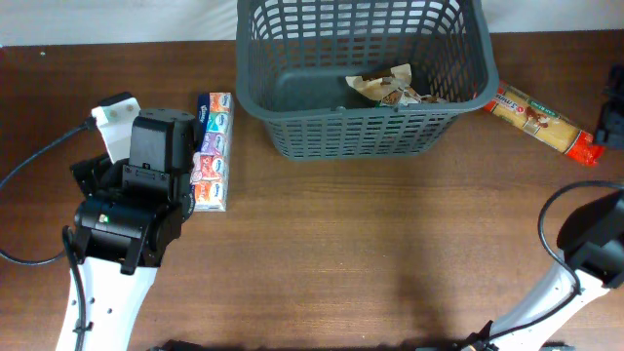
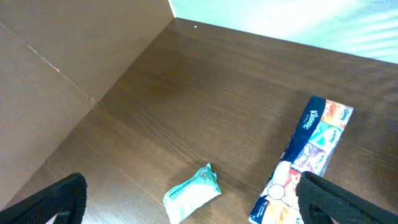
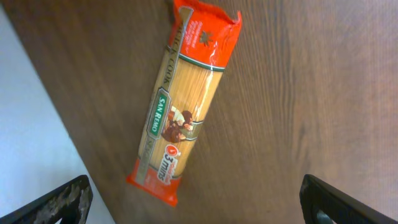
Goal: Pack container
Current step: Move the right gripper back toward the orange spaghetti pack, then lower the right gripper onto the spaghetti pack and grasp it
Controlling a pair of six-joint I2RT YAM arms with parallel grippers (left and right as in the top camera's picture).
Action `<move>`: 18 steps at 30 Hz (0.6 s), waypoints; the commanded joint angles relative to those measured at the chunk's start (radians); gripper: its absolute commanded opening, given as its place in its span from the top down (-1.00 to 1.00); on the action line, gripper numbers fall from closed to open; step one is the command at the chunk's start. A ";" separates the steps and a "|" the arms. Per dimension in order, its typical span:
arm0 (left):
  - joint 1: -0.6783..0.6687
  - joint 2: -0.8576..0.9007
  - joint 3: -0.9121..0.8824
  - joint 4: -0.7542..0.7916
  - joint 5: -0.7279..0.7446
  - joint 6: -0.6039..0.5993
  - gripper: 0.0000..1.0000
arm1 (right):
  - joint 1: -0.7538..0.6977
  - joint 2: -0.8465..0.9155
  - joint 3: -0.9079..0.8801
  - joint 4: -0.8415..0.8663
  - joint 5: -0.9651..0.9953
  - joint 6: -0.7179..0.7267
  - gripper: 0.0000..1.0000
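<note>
Plainly, the right gripper (image 3: pixel 194 183) stands wide open and holds nothing. Its two dark fingertips (image 3: pixel 68 199) just show at the bottom corners of the wrist view, with bare table (image 3: pixel 298 93) between them. Ahead of it the spaghetti packet (image 3: pixel 186 106) lies flat on the wood. Its long axis runs away from the fingers, tilted only a little, so the line between the jaws crosses the packet's narrow width (the friendly way round for a pinch). Its near end sits a little off the midline between the fingers, not squarely on it.

Further out, in the overhead view, the same packet lies slantwise at the right-hand near corner of the container (image 1: pixel 361 132); whether it touches the wall or only lies just beside it I cannot tell. The container stands at the far middle of the table, with a crinkled wrapper (image 1: pixel 390 86) already on its base. So from the spaghetti the container lies to the robot's left, and the right arm is clearly the nearer one.

The left gripper (image 2: pixel 191 180) is equally wide open and empty. It hangs over a small pale sachet (image 2: pixel 193 194), with a tissue multipack (image 2: pixel 311 155) by its right finger. That pack lies left of the container, near it but apart.
</note>
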 commanded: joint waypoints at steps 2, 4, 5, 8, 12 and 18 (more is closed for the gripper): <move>0.005 0.003 0.013 -0.002 -0.004 -0.010 -0.99 | 0.024 0.098 -0.004 0.026 -0.048 0.086 -0.98; 0.005 0.003 0.013 -0.002 -0.004 -0.010 -0.99 | 0.028 0.135 -0.004 0.043 -0.053 0.092 -0.98; 0.005 0.003 0.013 -0.002 -0.004 -0.010 -0.99 | 0.028 0.151 -0.004 0.045 -0.051 0.104 -0.98; 0.005 0.003 0.013 -0.002 -0.004 -0.010 -0.99 | 0.028 0.197 -0.004 0.049 -0.052 0.138 -0.98; 0.005 0.003 0.013 -0.002 -0.004 -0.010 -0.99 | 0.028 0.237 -0.004 0.064 -0.052 0.138 -0.98; 0.005 0.003 0.013 -0.002 -0.004 -0.010 -0.99 | 0.029 0.249 0.013 0.106 -0.085 -0.016 -0.98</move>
